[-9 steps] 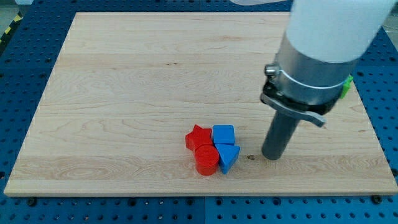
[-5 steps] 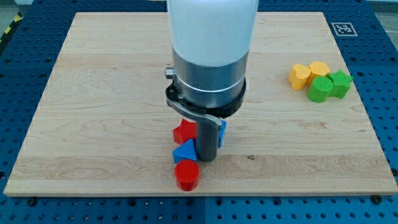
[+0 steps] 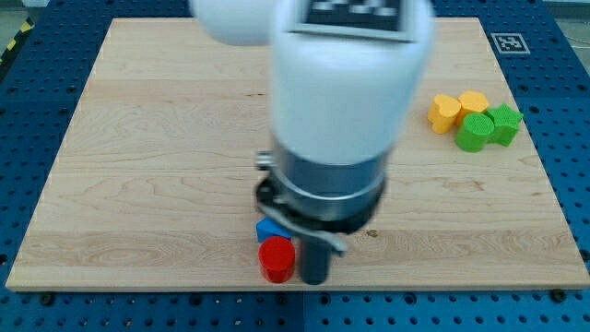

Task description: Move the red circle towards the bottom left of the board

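Note:
The red circle point(image 3: 277, 259), a short red cylinder, stands near the bottom edge of the wooden board point(image 3: 138, 138), a little left of centre. My tip point(image 3: 314, 279) rests on the board just to the right of it, touching or nearly touching its side. A blue block point(image 3: 268, 230) peeks out right behind the red circle, mostly hidden by my arm. The red star and the other blue block seen earlier are hidden behind the arm.
Two yellow blocks point(image 3: 445, 112) point(image 3: 474, 102) and two green blocks point(image 3: 474, 133) point(image 3: 504, 123) cluster at the board's right edge. The board's bottom edge point(image 3: 277, 288) runs just below the red circle. A marker tag point(image 3: 509, 42) sits at the top right corner.
My tip has swept from the right of the cluster through it and down to the bottom edge. The red circle has been pushed down and left; the blue blocks have shifted.

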Action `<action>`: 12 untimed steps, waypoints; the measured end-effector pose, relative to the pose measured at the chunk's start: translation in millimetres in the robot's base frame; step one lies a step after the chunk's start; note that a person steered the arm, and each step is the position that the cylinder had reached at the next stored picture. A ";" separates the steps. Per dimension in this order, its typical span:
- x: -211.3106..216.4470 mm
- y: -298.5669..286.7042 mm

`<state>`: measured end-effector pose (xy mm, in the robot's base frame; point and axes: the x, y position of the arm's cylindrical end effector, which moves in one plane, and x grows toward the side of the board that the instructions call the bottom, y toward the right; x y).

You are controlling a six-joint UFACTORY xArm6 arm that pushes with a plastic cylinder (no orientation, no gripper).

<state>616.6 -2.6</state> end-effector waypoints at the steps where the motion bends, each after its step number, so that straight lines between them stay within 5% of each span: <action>1: 0.0 -51.2; 3: -0.4 -136.8; 6: -38.4 -49.4; 9: -45.5 -119.2; 12: -50.9 -118.6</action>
